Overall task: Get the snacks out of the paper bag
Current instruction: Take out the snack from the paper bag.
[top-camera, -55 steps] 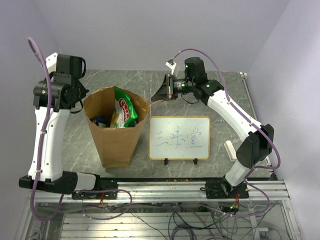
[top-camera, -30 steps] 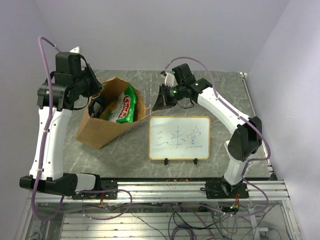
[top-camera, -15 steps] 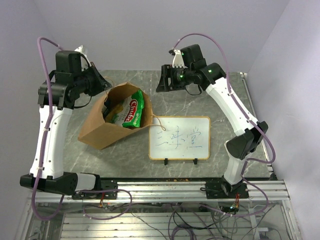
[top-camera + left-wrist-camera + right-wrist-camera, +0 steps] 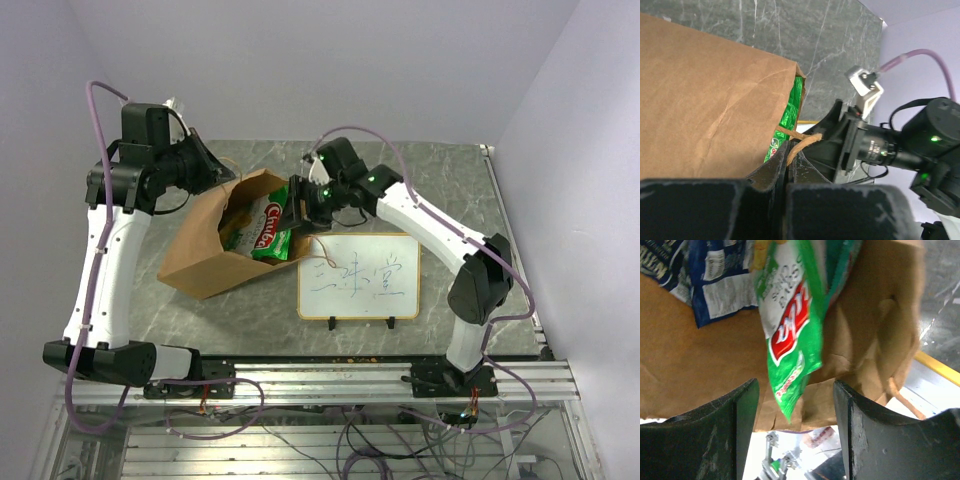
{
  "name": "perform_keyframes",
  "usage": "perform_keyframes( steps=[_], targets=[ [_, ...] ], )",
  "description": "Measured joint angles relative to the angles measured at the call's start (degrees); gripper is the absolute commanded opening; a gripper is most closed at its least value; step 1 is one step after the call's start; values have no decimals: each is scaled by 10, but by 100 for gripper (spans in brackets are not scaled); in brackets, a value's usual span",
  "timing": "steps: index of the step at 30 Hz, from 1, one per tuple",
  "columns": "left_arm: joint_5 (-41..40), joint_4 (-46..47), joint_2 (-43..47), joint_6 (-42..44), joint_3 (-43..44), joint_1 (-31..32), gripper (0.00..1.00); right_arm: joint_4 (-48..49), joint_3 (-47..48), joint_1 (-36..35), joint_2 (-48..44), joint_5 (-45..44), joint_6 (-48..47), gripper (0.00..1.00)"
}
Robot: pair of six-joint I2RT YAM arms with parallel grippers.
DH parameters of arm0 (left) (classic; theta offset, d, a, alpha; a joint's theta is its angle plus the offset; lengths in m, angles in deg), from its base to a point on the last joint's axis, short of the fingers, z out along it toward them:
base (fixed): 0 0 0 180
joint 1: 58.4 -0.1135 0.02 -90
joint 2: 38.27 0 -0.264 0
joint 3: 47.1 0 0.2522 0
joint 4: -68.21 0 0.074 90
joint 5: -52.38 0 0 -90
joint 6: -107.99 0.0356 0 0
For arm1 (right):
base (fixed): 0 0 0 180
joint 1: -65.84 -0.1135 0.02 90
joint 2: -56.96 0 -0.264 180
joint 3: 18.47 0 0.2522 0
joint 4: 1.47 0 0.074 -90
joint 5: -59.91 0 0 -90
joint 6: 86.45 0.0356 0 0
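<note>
Bag point(image 4: 200, 265): still tipped; I see right hand point(image 4: 300, 212) now down at its mouth, wide around chips point(image 4: 272, 225); left hand point(image 4: 213, 172) clamped on handle.

The brown paper bag point(image 4: 205, 262) lies tipped over on the left half of the table point(image 4: 450, 180). Its flat bottom points to the near left, and its open mouth faces right and a little away. The paper is creased along the side. A thin twisted string handle point(image 4: 322, 250) loops out from the rim on the right. A glossy green chip bag point(image 4: 270, 228) with a red logo on a white panel sits in the mouth, one end poking just past the rim. Deeper inside lie dark blue wrappers point(image 4: 715, 285) with white lettering, against the bag's inner wall. A scrap of yellow shows beside the green, too little to tell what it is.
</note>
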Motion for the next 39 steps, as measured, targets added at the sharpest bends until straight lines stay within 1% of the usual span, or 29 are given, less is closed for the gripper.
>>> perform_keyframes(
  steps=[4, 8, 10, 13, 15, 18, 19, 22, 24, 27, 28, 33, 39],
  targets=[
    [4, 1, -1, 0, 0, 0, 7, 46, -50, 1, -1, -3, 59, 58],
    [15, 2, -1, 0, 0, -2, 7, 83, -56, -14, -1, -13, 105, 53],
    [21, -1, -2, 0, 3, -5, 7, 97, -52, -27, 1, -20, 123, 51],
    [26, -4, -3, 3, 10, -9, 7, 97, -15, -50, 23, -48, 143, 49],
    [27, -5, -1, 4, 10, -10, 7, 95, 10, -64, 39, -79, 155, 48],
    [31, 0, 10, 4, -8, -10, 7, 76, 16, -81, 45, -130, 180, 47],
    [33, 1, 16, 2, -15, -11, 7, 68, 15, -85, 45, -142, 189, 44],
    [41, 7, 34, -5, -36, -11, 7, 64, -3, -89, 45, -172, 212, 25],
    [44, 7, 40, -7, -37, -11, 7, 66, -17, -89, 45, -184, 223, 18],
    [45, 6, 42, -5, -36, -12, 7, 65, -14, -89, 47, -196, 227, 1],
    [43, 5, 41, -4, -36, -12, 7, 63, -7, -90, 47, -198, 224, 0],
    [24, -2, 35, -4, -34, -16, 7, 46, 49, -97, 47, -205, 193, 0],
    [-8, -12, 35, 2, -25, -23, 7, 29, 102, -101, 41, -191, 135, 0]
  ],
)
